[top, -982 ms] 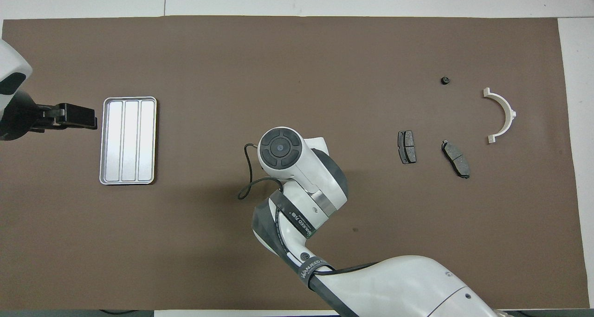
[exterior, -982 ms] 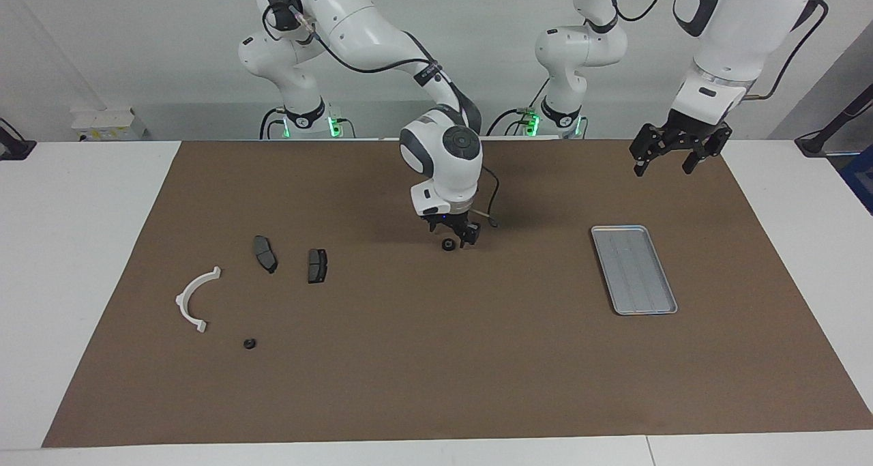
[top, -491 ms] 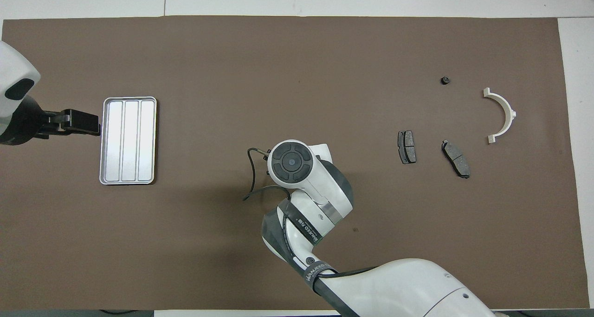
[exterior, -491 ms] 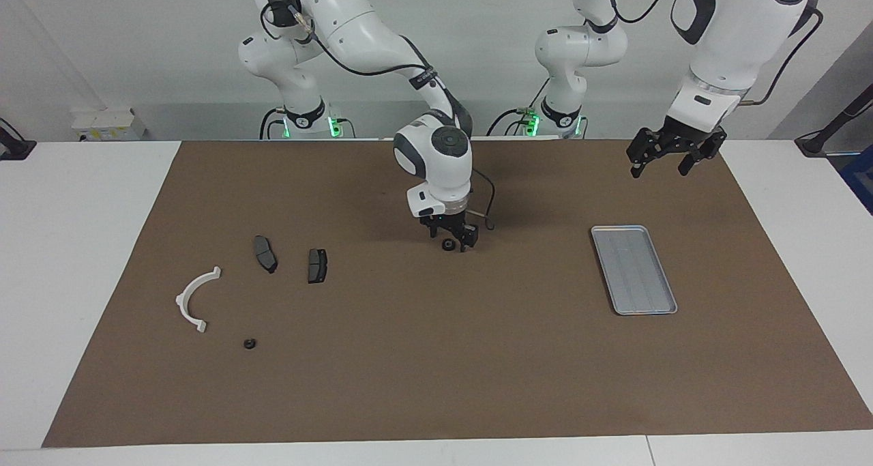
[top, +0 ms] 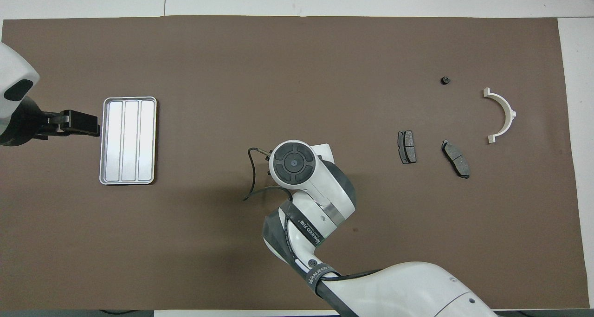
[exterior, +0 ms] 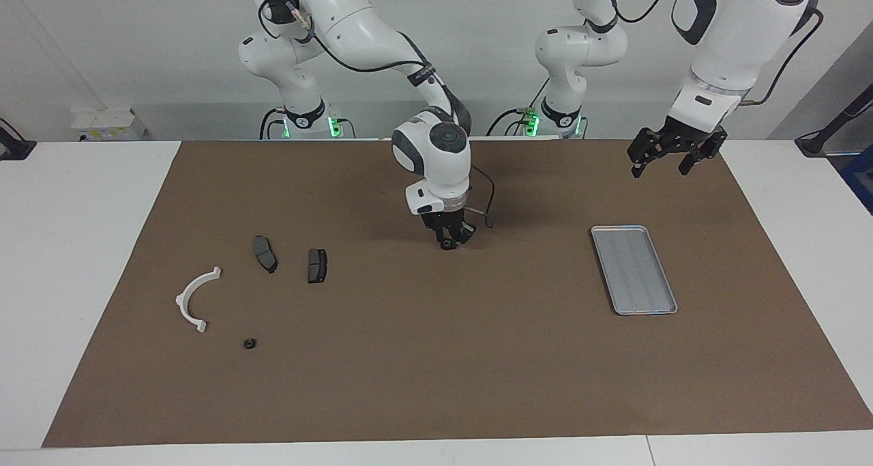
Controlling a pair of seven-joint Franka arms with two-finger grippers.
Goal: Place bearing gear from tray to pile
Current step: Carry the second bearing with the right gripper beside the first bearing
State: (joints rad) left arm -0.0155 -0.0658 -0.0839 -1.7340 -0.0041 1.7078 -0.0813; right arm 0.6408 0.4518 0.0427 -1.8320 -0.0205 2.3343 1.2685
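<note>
One camera sits high off the table's (exterior: 82, 213) edge away from the robots, facing them; another looks steeply down from above their edge; both cover the whole brown mat (exterior: 436, 357)

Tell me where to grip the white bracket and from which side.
Grip the bracket at mid-arc, across its thin band, coming straight down. It lies flat, with bare space inside and outside the curve for fingers. The ends carry small flanges, so they look awkward.

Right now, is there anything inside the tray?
Nothing is seen inside the tray: both views show only its bare ridged floor. The left gripper hangs beside it, covering none of it. A small dark gear sits at the right gripper, mid-mat.
</note>
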